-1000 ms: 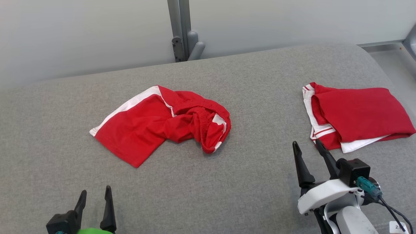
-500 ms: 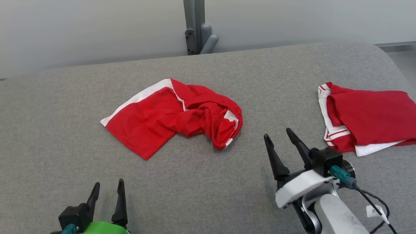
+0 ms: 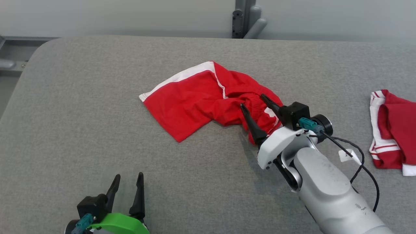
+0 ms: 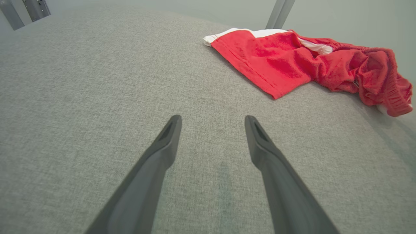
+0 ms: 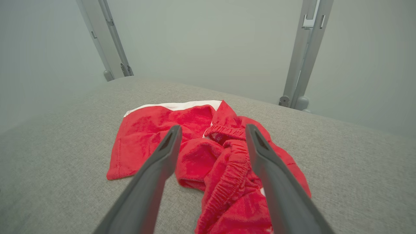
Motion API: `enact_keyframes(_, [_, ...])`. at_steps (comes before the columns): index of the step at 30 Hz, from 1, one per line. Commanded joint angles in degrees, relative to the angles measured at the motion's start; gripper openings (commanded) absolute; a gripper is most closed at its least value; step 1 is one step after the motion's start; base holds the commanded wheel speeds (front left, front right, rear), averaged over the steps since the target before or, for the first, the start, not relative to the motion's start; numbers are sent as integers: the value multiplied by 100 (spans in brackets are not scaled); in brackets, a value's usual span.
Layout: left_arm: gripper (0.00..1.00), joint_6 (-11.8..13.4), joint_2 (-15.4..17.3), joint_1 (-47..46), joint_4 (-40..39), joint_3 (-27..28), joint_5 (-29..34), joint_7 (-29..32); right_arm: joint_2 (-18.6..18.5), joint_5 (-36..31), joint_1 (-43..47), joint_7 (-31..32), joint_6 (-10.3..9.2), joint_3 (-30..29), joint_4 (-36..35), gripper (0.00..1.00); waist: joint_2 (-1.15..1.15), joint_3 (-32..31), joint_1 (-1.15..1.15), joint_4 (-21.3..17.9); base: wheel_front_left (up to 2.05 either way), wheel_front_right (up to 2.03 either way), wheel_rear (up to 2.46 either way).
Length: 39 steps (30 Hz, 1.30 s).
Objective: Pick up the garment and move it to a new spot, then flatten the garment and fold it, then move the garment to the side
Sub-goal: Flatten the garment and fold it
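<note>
**A:** First entry?

**B:** Garment (image 3: 191, 104): red shorts with a white side stripe. It is recorded lying crumpled near the middle of the surface (image 3: 97, 97). One leg is spread fairly flat to the left, and the elastic waistband is bunched at the right end.

**A:** Tools?

**B:** Right tool (image 3: 252, 100): the fingers are spread wide and nothing is grasped. It is poised at the bunched waistband, but whether cloth is touched cannot be told. Left tool (image 3: 129, 175): likewise released, held over bare surface at the near left, well apart from the garment.

**A:** Progress?

**B:** Judged to be at the very start. The pick-up is not yet made. The move to a new spot, the flattening, the folding and the setting aside are all left.

**A:** Surroundings?

**B:** Surface: grey woven cloth, rounded at the far-left corner. A second red garment (image 3: 393, 130), folded, is entered at the right edge. A grey metal upright (image 3: 247, 19) is noted beyond the far edge, against a pale wall (image 3: 130, 16).
</note>
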Motion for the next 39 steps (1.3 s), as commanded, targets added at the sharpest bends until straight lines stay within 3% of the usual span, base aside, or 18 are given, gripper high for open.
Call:
enact_keyframes(1, [100,-22,3,-112,33,-119,-87,-1,-25,172,-255,16,-5,-1,401,100,0,277,0,553,0,0,0])
enact_keyframes(5, [100,-26,4,-163,63,-312,-216,-1,-23,603,-657,22,-5,-36,1146,100,0,411,0,844,0,0,0])
enact_keyframes(13, [100,-26,2,-210,28,-364,-314,-1,-25,674,-1078,-5,-5,28,1930,100,0,559,0,1044,0,0,0])
enact_keyframes(30, [100,-27,4,-279,14,-550,-414,-1,-134,-328,-37,-4,-4,-735,963,100,0,572,0,597,0,0,0])
enact_keyframes(39, [100,-27,4,-296,70,-579,-453,-1,-86,-565,195,-4,-4,-644,762,100,0,573,0,605,0,0,0])
